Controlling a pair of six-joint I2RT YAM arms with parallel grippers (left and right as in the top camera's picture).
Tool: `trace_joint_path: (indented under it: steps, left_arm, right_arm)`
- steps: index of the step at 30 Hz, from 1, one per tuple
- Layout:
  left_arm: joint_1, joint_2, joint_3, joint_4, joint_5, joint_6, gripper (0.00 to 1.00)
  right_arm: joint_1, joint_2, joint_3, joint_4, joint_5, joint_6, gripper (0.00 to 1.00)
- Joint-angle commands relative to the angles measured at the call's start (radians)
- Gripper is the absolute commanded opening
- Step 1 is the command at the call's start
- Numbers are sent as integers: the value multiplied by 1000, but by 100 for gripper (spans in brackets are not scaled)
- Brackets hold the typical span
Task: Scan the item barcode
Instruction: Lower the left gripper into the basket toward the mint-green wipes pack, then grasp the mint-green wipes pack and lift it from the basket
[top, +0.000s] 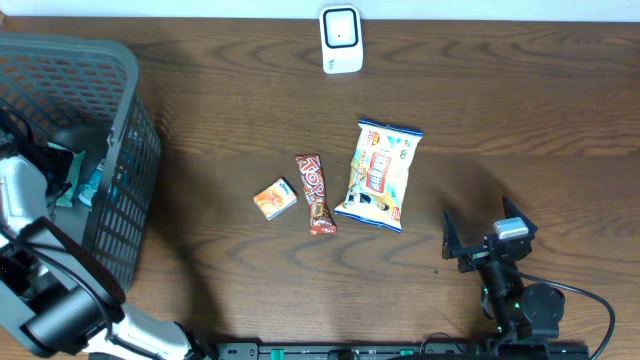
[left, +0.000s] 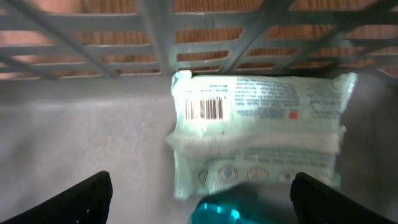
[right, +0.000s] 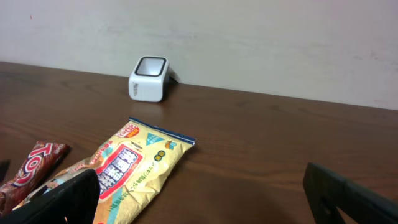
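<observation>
The white barcode scanner (top: 341, 40) stands at the table's far edge, also in the right wrist view (right: 149, 78). My left gripper (top: 72, 150) reaches inside the grey basket (top: 125, 150). In the left wrist view it (left: 200, 202) is open, its fingers (left: 84, 199) spread wide. Between and beyond them a pale green packet (left: 258, 134) lies on the basket floor, its barcode (left: 204, 109) facing up, with a teal item (left: 217, 213) just below it. My right gripper (top: 485, 238) rests open and empty at the near right.
Mid-table lie a yellow snack bag (top: 380, 175), a red chocolate bar (top: 315, 193) and a small orange packet (top: 275, 198). The yellow bag (right: 134, 171) sits just ahead-left of my right gripper (right: 205, 199). The basket's slatted wall (left: 186, 37) rises behind the green packet.
</observation>
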Motion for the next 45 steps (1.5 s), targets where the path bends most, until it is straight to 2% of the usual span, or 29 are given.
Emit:
trace_joint_path:
  steps: [1,9,10,11,12,14,15,23,33,37,40,43,45]
  left_arm:
    - [0,40,7,34,-18,-12,92]
    - [0,134,7,100,-17,-23,92]
    - [0,147,7,103,-17,-24,87]
    - [0,158,7,104,-17,-24,76]
    - [0,177,7,102,-16,-24,48]
    - [0,195,7,94,-17,-23,10]
    - [0,198,7,82,-14,-23,7]
    - [2,60,7,11,-6,-19,7]
    - [2,-361,7,-35,-2,-23,7]
    - [2,-549,7,-55,112,-27,7]
    - [2,-625,7,-72,114,-57,9]
    - [1,-633,7,-84,90,-46,51]
    - [1,-608,5,-91,84,29,65]
  right_arm:
    - [4,-5,-3,-2,0,-1,99]
    - [4,-5,-3,-2,0,-1,99]
    - [4,-5,-3,-2,0,-1,99]
    - [4,-5,-3,-2,0,-1,99]
    - [4,-5,-3,-2,0,-1,99]
    - [4,-5,-3,-2,0,-1,99]
    - [4,-5,-3,-2,0,-2,99]
    - [4,-5,-3,-2,0,-1,99]
    - [4,-5,-3,-2,0,-1,99]
    - [4,-5,-3,-2,0,-1,99]
    - [4,-5,-3,-2,0,-1,99]
    - [4,-5,-3,-2,0,-1,99]
    - [4,-5,-3,-2,0,-1,99]
